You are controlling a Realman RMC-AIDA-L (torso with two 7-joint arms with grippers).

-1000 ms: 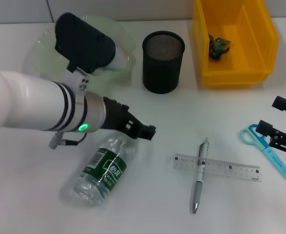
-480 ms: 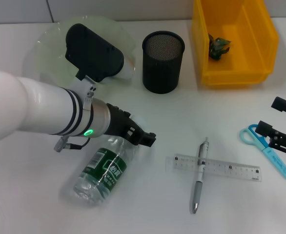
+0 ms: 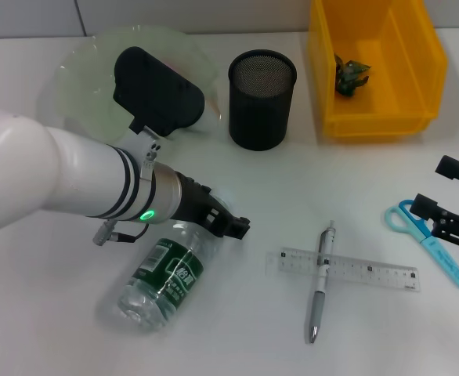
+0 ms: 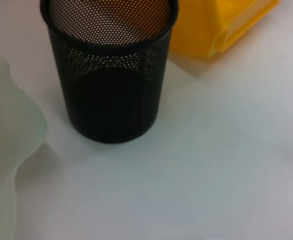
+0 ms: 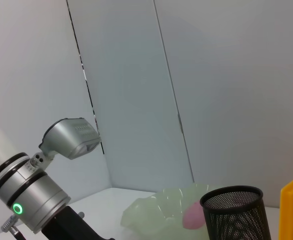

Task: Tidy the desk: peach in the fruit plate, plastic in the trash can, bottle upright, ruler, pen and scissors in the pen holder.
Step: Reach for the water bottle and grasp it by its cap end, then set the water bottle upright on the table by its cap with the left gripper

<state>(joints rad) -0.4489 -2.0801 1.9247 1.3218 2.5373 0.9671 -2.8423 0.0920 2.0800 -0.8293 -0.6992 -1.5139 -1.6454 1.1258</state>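
A clear bottle (image 3: 163, 278) with a green label lies on its side on the white table. My left gripper (image 3: 231, 226) hovers at the bottle's neck end. A black mesh pen holder (image 3: 262, 98) stands at the back; it also shows in the left wrist view (image 4: 109, 75). A clear ruler (image 3: 347, 270) lies with a silver pen (image 3: 321, 286) across it. Blue scissors (image 3: 429, 243) lie beside my right gripper (image 3: 442, 196), which is open and empty. The pink peach (image 5: 191, 217) rests in the pale green plate (image 3: 81, 78); my arm hides it in the head view. Green plastic (image 3: 351, 74) lies in the yellow bin (image 3: 374, 63).
The yellow bin stands at the back right, close to the pen holder. The plate's wavy rim (image 4: 6, 140) lies just beside the holder. My left arm (image 3: 65, 180) covers much of the table's left side.
My left arm has shifted toward the front, and its gripper has come down closer to the bottle's neck. The right arm and all the objects have not moved.
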